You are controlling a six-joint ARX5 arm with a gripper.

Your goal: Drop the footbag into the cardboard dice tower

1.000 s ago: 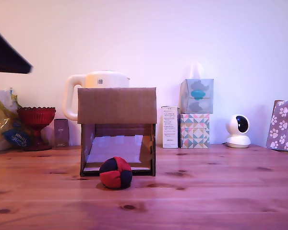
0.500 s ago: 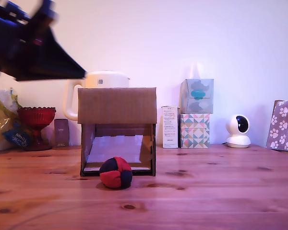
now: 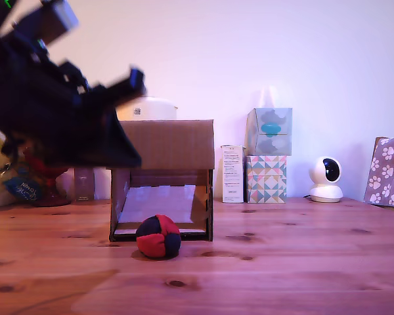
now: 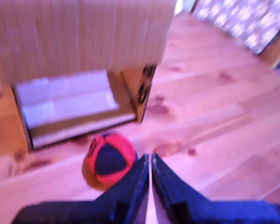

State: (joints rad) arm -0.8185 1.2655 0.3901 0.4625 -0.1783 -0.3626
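The footbag, a small ball of red and dark panels, rests on the wooden table just in front of the cardboard dice tower's lower opening. The cardboard dice tower is a brown box with a plain upper panel and a pale ramp inside. My arm is a dark, blurred mass high on the exterior view's left, above and in front of the tower's left side. In the wrist view my gripper is shut and holds nothing, its tips close beside the footbag, with the dice tower behind.
A white kettle stands behind the tower. On the exterior view's right are a white carton, two stacked tissue boxes, a small white camera and a paw-print object. A small dark box stands left.
My arm has swept in from the exterior view's upper left, down and to the right, now covering the red bowl and part of the kettle. The footbag and tower have not moved.
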